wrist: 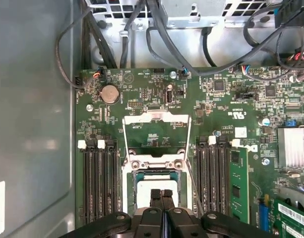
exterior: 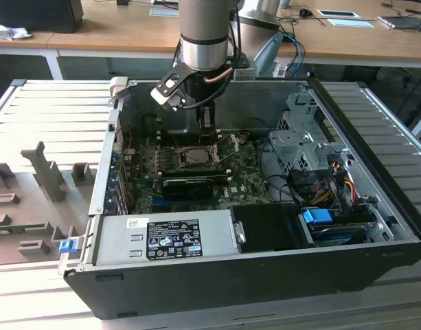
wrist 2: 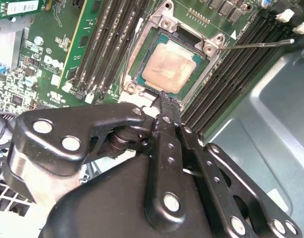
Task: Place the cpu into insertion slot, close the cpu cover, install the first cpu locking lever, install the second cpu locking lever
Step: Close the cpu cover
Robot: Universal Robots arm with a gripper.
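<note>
In the exterior view the gripper (exterior: 205, 127) is reaching down into the open computer case (exterior: 196, 275). In both wrist views its fingers (wrist: 155, 198) are pressing together, pinching nothing. The cpu (wrist 2: 170, 67) is lying flat in the socket directly beneath the tips; contact is unclear. The cpu cover (wrist: 154, 117) is lying flipped open just beyond the cpu, away from the gripper.
</note>
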